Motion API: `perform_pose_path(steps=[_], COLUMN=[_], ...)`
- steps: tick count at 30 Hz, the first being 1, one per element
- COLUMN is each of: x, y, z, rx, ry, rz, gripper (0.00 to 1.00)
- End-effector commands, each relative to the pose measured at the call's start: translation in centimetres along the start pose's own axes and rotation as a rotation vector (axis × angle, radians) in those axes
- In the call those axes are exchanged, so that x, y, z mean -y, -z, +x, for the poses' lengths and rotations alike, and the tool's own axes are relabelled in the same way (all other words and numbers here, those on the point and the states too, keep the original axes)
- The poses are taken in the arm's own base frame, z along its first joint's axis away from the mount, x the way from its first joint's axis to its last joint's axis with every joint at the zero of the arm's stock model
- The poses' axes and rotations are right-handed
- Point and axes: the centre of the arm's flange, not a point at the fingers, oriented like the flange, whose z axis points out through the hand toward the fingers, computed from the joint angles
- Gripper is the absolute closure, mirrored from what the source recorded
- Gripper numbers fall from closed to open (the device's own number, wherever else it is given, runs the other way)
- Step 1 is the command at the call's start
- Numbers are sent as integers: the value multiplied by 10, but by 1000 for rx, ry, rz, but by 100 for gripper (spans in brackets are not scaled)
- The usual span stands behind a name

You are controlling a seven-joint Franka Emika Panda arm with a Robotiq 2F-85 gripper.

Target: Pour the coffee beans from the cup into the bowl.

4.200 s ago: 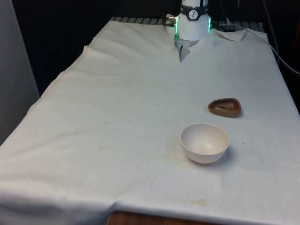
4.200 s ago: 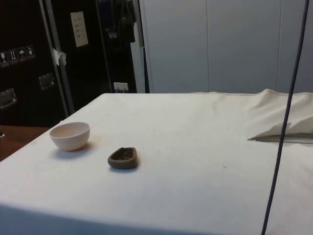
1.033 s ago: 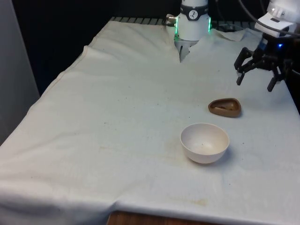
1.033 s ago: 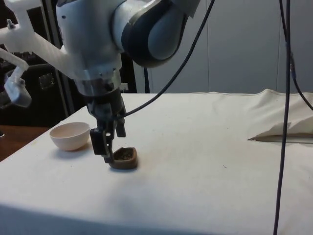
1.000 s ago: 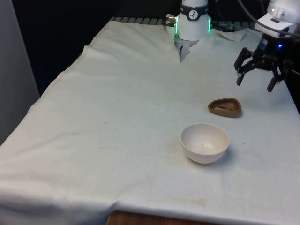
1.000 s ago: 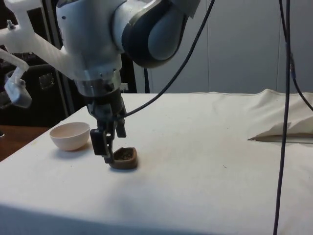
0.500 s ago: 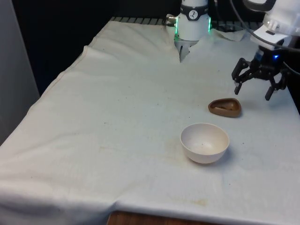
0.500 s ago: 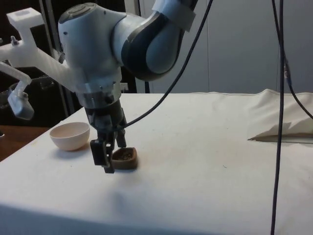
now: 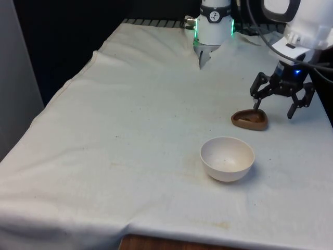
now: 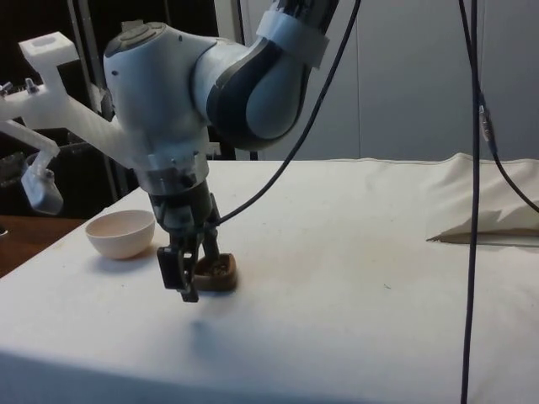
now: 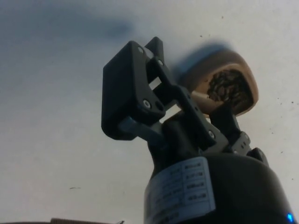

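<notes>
Nearest the front camera: white bowl standing empty on the surface, mouth up, ready to receive. Just beyond, apart from it: brown cup upright with coffee beans inside, nothing poured yet. Beyond again: hand spread wide, holding nothing, hanging low just past the cup, presumably lining up to grasp.

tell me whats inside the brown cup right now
The brown cup holds a heap of dark coffee beans, visible in the wrist view. The gripper and its finger cover part of the rim, so the cup's floor beneath the beans cannot be seen.
</notes>
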Motion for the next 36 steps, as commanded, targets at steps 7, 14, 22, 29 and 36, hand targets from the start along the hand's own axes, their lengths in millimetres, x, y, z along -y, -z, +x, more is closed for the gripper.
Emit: perform_pose_path(steps=[7, 14, 22, 29, 36], x=[-10, -8, -9, -13, -18], y=[-7, -13, -19, -23, -25], z=[4, 3, 3, 4, 5], rx=[3, 7, 12, 10, -15], ry=[-12, -13, -14, -18, -24], rz=[-2, -5, -2, 12, 46], gripper=[0, 0, 0, 0, 0])
